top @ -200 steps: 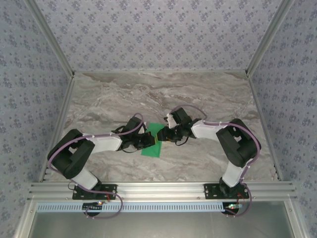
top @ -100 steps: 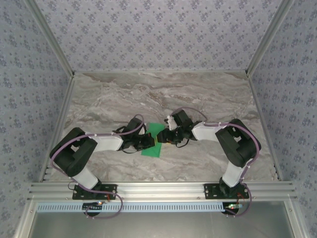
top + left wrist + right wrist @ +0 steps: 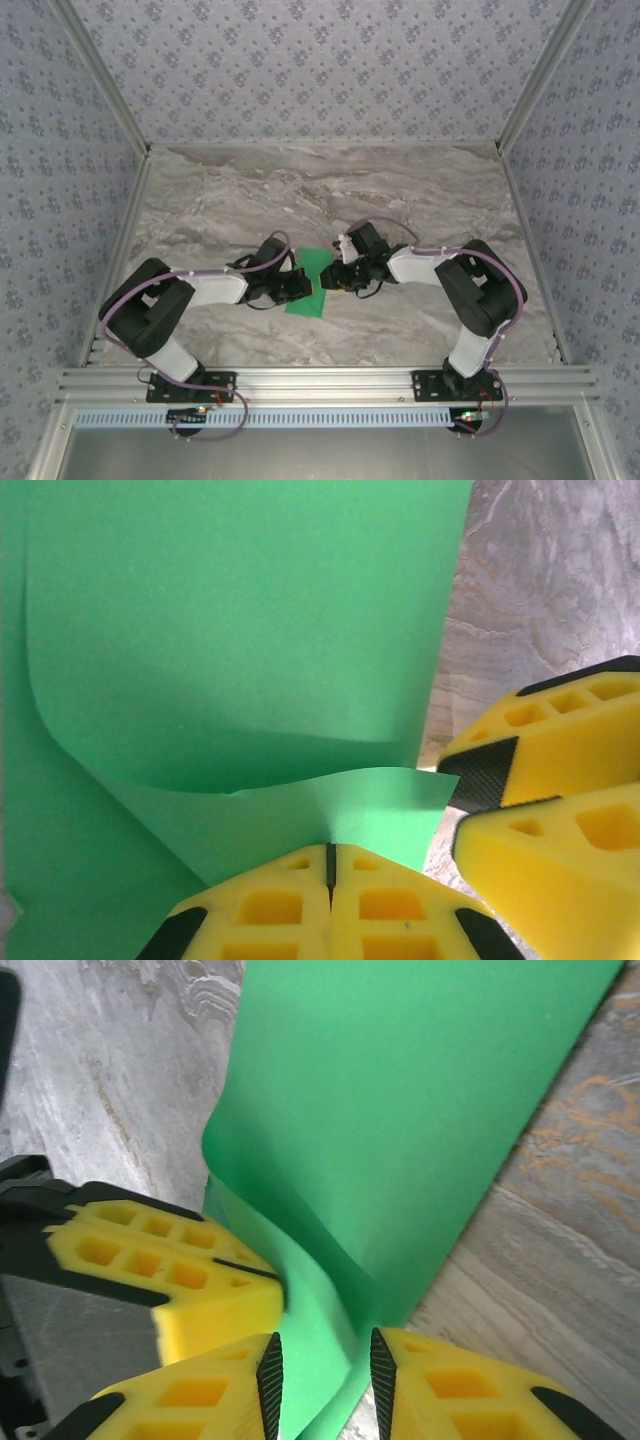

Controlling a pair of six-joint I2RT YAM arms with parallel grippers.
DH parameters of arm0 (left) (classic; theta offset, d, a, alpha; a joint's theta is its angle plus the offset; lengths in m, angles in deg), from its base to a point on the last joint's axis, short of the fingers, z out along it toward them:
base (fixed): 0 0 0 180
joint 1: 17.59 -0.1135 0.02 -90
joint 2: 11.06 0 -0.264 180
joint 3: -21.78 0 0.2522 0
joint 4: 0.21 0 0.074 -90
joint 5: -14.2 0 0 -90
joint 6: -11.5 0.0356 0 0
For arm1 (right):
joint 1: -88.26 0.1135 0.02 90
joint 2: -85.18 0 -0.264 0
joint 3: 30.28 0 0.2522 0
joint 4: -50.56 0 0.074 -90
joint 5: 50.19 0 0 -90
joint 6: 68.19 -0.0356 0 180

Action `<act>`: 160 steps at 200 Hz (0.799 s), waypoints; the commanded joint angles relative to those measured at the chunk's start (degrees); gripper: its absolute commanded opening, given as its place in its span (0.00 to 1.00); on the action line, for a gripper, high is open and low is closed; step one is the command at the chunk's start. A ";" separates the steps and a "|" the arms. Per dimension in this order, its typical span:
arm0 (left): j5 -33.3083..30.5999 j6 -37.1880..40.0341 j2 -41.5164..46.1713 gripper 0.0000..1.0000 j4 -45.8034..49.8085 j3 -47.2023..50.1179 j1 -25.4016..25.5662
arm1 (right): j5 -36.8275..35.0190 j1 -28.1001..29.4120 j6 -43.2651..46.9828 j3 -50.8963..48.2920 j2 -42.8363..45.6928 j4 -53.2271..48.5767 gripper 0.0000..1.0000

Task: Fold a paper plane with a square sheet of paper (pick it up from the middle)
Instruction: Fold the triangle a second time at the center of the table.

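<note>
A thin, bright green square sheet of paper [image 3: 306, 299] lies on the grey marbled table [image 3: 400, 190] between the arms. The left gripper [image 3: 330, 852] is clenched on the sheet's curled-up edge. The right gripper [image 3: 322, 1365] straddles that raised flap with its jaws apart. In the top view both wrists cover the sheet's middle.

Thin bright green square sheet of paper [image 3: 240, 620]: matt, smooth. Left pincer [image 3: 330, 858] and right pincer [image 3: 325, 1375]: matt yellow moulded plastic, black pads. Grey marble-patterned surface [image 3: 120, 1080]: smooth, faint sheen.
</note>
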State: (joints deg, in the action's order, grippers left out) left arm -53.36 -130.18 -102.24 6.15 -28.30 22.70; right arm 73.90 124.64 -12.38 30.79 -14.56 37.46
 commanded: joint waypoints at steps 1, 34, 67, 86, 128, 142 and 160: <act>-1.01 0.86 2.53 0.06 1.33 -0.34 0.45 | -1.61 -0.36 2.02 2.21 0.70 -3.37 0.34; -1.06 0.95 2.98 0.06 1.36 -0.24 0.40 | 0.28 -0.09 1.88 2.60 -0.28 -2.59 0.32; -0.90 0.97 2.73 0.06 1.29 -0.42 0.47 | 2.00 0.11 1.45 3.05 -0.77 -1.53 0.25; -0.90 1.05 2.78 0.06 1.31 -0.42 0.46 | 0.84 0.11 2.10 3.56 -1.25 -2.51 0.16; -0.81 1.15 2.84 0.06 1.33 -0.32 0.49 | -1.43 -0.08 4.12 5.53 -3.15 -5.05 0.09; -0.82 1.16 2.76 0.07 1.37 -0.32 0.45 | -1.78 -0.12 4.44 5.99 -3.66 -5.38 0.09; -0.82 1.19 2.66 0.07 1.33 -0.34 0.40 | -2.07 -0.19 4.76 6.37 -4.04 -5.80 0.08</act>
State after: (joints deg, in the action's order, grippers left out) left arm -53.99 -130.05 -100.44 6.32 -28.30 22.70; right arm 73.11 124.61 -9.37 35.29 -17.62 34.01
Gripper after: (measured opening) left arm 0.070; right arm 0.091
